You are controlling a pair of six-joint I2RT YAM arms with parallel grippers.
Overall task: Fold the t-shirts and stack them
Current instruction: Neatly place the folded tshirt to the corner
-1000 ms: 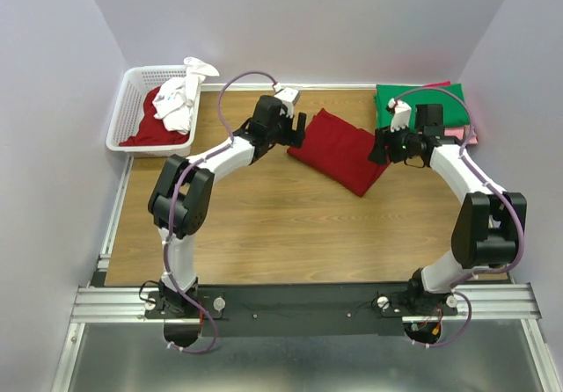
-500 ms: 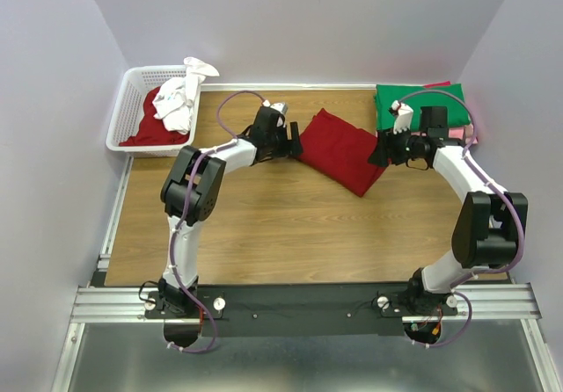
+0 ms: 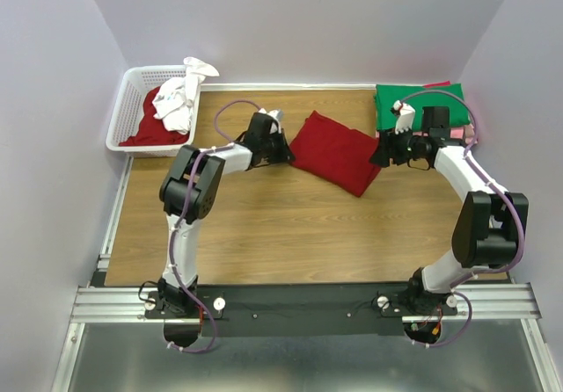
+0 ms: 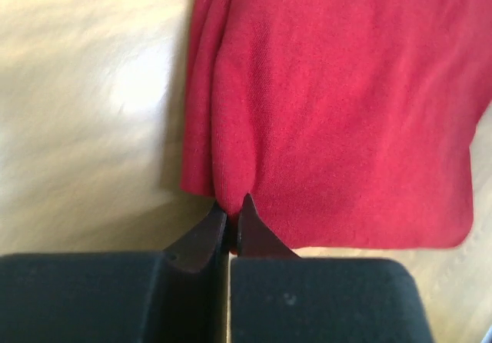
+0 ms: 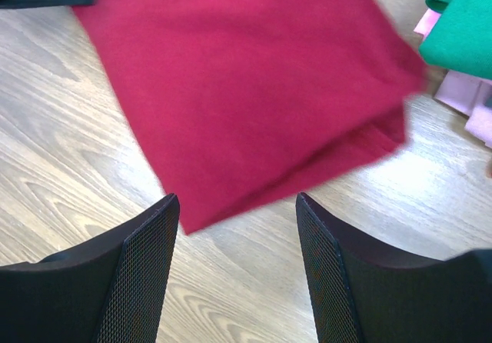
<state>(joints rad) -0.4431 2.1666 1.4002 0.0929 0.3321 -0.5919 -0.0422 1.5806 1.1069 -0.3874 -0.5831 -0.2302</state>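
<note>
We count two arms, one white plastic lattice basket (image 3: 123,118) at the far left, and one wooden table (image 3: 264,216) beneath everything. One folded dark red t-shirt (image 3: 336,153) lies flat on the table's far middle, between the two grippers. The left gripper (image 4: 233,211) has its fingers pinched together on the shirt's near left edge, where the cloth puckers up into the tips. The right gripper (image 5: 237,201) stands with its jaws wide apart over the shirt's right corner and has hold of nothing. In the basket we make out two crumpled pieces, a red cloth (image 3: 145,130) low down and a white cloth (image 3: 180,100) heaped over the far rim. At the far right corner sits one stack, with a folded green t-shirt (image 3: 413,100) on top and a pink t-shirt (image 3: 466,134) showing beneath it. A thin red edge peeks out behind the green, and the right arm covers part of the pile, so we cannot tell how many shirts it holds. The dark red shirt is blurred in the right wrist view.
</note>
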